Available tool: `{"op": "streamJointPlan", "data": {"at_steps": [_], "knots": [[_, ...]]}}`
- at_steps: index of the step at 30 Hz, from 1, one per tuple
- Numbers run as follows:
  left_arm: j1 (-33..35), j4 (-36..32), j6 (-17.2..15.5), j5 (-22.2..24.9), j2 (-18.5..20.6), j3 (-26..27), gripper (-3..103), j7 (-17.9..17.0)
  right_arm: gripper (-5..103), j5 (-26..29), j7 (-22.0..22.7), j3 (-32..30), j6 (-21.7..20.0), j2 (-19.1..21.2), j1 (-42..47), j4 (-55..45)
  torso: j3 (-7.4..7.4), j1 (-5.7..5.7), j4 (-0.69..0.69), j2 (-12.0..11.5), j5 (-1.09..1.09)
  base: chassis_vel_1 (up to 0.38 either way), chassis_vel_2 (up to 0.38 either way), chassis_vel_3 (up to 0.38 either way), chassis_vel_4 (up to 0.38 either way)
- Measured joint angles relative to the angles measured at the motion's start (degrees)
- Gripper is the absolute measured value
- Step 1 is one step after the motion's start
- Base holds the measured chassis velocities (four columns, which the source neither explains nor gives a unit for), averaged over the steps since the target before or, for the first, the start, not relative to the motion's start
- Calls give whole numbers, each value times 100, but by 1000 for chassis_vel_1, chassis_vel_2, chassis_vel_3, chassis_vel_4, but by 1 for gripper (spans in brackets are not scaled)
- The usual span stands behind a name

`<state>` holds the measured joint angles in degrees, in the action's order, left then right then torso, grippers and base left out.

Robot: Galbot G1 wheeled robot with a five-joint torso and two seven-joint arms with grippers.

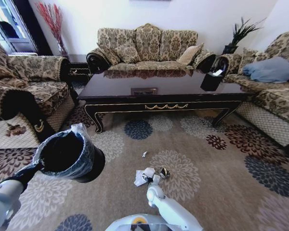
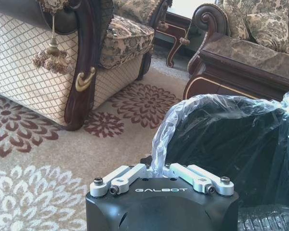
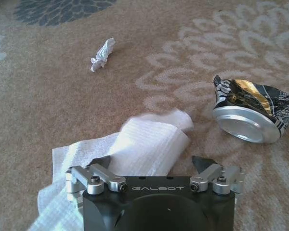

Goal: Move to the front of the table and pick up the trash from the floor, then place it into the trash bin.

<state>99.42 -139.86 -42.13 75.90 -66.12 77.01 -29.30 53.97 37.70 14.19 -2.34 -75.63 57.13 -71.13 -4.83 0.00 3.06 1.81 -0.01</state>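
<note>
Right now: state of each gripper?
Left gripper: shut on the trash bin rim, holding it up.
Right gripper: open, straddling the white tissue on the carpet.

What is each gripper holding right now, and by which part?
The left gripper holds the trash bin by its bag-lined rim. The right gripper holds nothing; it is open over the white tissue on the carpet.

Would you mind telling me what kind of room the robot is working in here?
Most likely a home living room: patterned sofas surround a low dark coffee table, all standing on a floral carpet.
</note>
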Motion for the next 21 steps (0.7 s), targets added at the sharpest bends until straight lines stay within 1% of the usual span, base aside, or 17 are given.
{"op": "streamJointPlan", "data": {"at_steps": [3,4,5,7,8,9,11,13,16,19,20,21], "knots": [[-2,-5,0,0,-8,-16,4,2,82,-77,-44,2,64,18,26,4,0,0,3,0,-2,0,0,0,0],[-2,-5,0,0,-8,-16,4,2,82,-77,-44,2,64,18,26,4,0,0,3,0,-2,0,0,0,0],[-5,-5,0,-4,-10,-26,4,2,77,-95,-76,-4,100,33,37,-26,0,0,3,0,-2,0,0,0,0],[-17,-8,0,-13,-23,-58,4,6,65,-140,-198,30,169,64,57,-138,-1,0,-3,0,5,0,0,0,0],[-17,-8,0,-13,-23,-58,4,6,65,-140,-198,30,169,64,57,-138,-1,0,-3,0,5,0,0,0,0],[-23,-8,0,-29,-33,-75,4,6,60,-165,-232,37,199,87,71,-178,-1,0,-4,0,6,0,0,0,0],[-34,-7,0,-49,-50,-105,4,5,49,-222,-296,45,251,152,100,-255,0,0,-3,0,1,0,0,0,0],[-38,-8,0,-53,-55,-117,4,6,49,-241,-324,49,270,175,115,-278,0,0,-2,0,2,0,0,0,0],[-41,-15,0,-63,-60,-133,4,6,33,-288,-387,48,310,223,137,-316,0,0,-1,0,2,0,0,0,0],[-37,-18,0,-74,-63,-138,4,6,33,-326,-419,46,331,245,150,-341,0,0,-1,-1,2,0,0,0,0],[-36,-18,0,-77,-65,-138,4,6,22,-335,-425,46,337,250,153,-349,0,0,-1,0,2,0,0,0,0],[-31,-19,0,-86,-72,-141,4,6,16,-383,-452,48,366,288,170,-405,-1,0,-2,0,2,0,0,0,0]]}}
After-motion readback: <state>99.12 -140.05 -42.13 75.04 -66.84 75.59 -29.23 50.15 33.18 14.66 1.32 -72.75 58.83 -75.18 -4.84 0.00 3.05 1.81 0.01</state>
